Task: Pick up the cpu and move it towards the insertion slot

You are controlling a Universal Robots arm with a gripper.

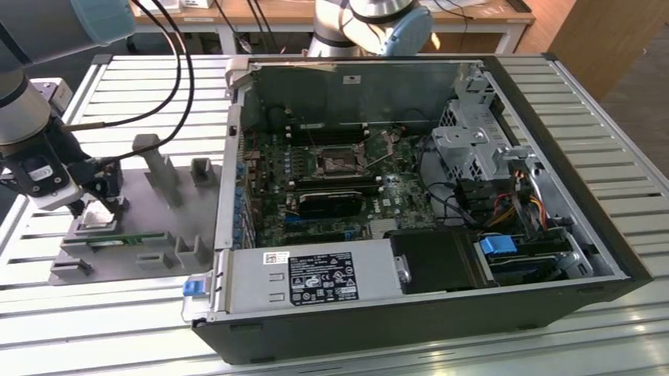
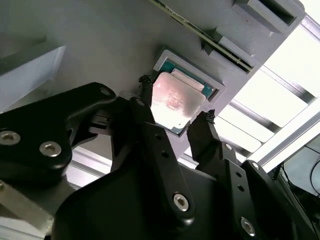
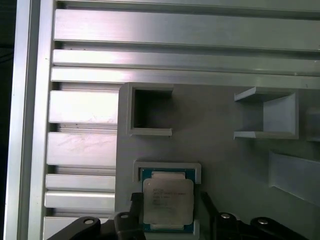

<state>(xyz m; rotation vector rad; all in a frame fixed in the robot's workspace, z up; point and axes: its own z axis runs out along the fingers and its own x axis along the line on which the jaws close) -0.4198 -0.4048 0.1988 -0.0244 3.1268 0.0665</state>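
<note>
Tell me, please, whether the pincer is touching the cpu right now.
Cannot tell. In both wrist views the pincer straddles the cpu closely, yet neither view shows plain contact or a plain gap at its edges.

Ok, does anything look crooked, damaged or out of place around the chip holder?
Nothing stands out. The cpu lies flat and square in its recess on the grey fixture, with the gripper right at it. The insertion slot in the open computer case looks in order.

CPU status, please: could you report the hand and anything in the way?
hand open, astride the cpu. It lies flat in its grey holder, not lifted. Nothing lying on it. insertion slot away in the open case.
</note>
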